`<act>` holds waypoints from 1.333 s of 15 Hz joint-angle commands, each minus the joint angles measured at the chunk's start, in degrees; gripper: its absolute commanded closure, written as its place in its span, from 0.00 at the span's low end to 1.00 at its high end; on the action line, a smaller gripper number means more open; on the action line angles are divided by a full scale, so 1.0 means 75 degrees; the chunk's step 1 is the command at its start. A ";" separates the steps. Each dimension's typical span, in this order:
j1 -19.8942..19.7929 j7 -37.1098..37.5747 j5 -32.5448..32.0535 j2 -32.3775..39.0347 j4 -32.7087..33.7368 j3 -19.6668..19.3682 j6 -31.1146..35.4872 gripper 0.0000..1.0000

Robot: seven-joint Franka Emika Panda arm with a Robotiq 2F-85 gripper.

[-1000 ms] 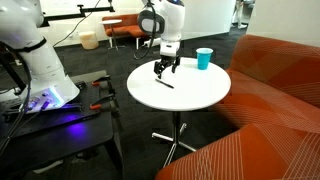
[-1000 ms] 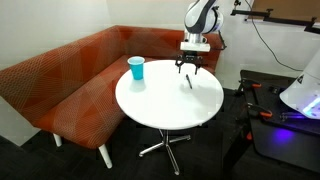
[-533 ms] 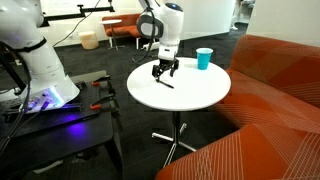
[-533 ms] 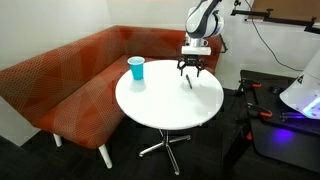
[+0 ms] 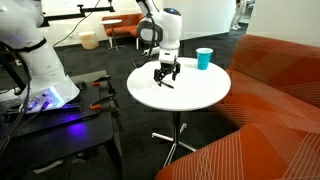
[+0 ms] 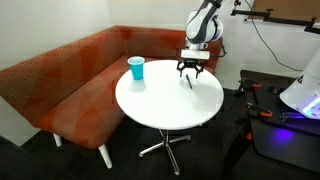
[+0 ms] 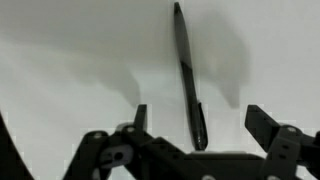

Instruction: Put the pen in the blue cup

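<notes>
Jaws stand wide apart with nothing held. In the wrist view the pen [image 7: 188, 75] lies flat on the white surface [image 7: 70, 50], in the gap between the two fingertips [image 7: 140, 115]. Its near end sits about midway between them, touching neither, and its length runs away from the camera. In both exterior views the jaws hang low over the pen [image 5: 165, 84] [image 6: 187, 80], close to one edge of the round surface [image 5: 190, 100]. Whether the tips already rest on the top cannot be told at this size. Farther off, the blue cup [image 5: 204, 59] [image 6: 136, 69] stands upright on the same surface, near its rim and well apart from the pen, with bare white top between them. Nothing shows sticking out of it. Beyond the cup runs the orange-red sofa [image 6: 60, 80]. By my reading the task is at an early stage. The approach looks finished and the jaws look lined up astride the pen, but the pen is not yet gripped. Closing on it, lifting it, carrying it across to the cup and dropping it in are all left to do.
</notes>
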 commanded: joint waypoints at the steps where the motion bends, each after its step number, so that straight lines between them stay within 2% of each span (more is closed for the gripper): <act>1: 0.0176 0.0477 -0.0271 0.0122 -0.0081 -0.0038 0.0534 0.00; 4: 0.0239 0.0583 -0.0358 0.0189 -0.0095 -0.0018 0.0719 0.00; 5: 0.0267 0.0614 -0.0376 0.0205 -0.0093 -0.0018 0.0749 0.09; 6: 0.0293 0.0666 -0.0398 0.0202 -0.0103 -0.0013 0.0764 0.24; 7: 0.0329 0.0695 -0.0423 0.0206 -0.0108 -0.0018 0.0787 0.34; 8: 0.0334 0.0684 -0.0427 0.0190 -0.0106 -0.0005 0.0801 0.40; 9: 0.0346 0.0680 -0.0429 0.0164 -0.0119 0.0000 0.0831 0.41; 10: 0.0355 0.0684 -0.0430 0.0141 -0.0136 0.0001 0.0843 0.35; 11: 0.0349 0.0664 -0.0418 0.0120 -0.0149 0.0021 0.0839 0.38; 13: 0.0345 0.0652 -0.0409 0.0110 -0.0173 0.0039 0.0811 0.31; 15: 0.0373 0.0652 -0.0424 0.0105 -0.0196 0.0045 0.0799 0.31; 16: 0.0388 0.0647 -0.0423 0.0087 -0.0214 0.0055 0.0788 0.49; 20: 0.0474 0.0690 -0.0468 -0.0058 -0.0339 0.0026 0.0801 0.80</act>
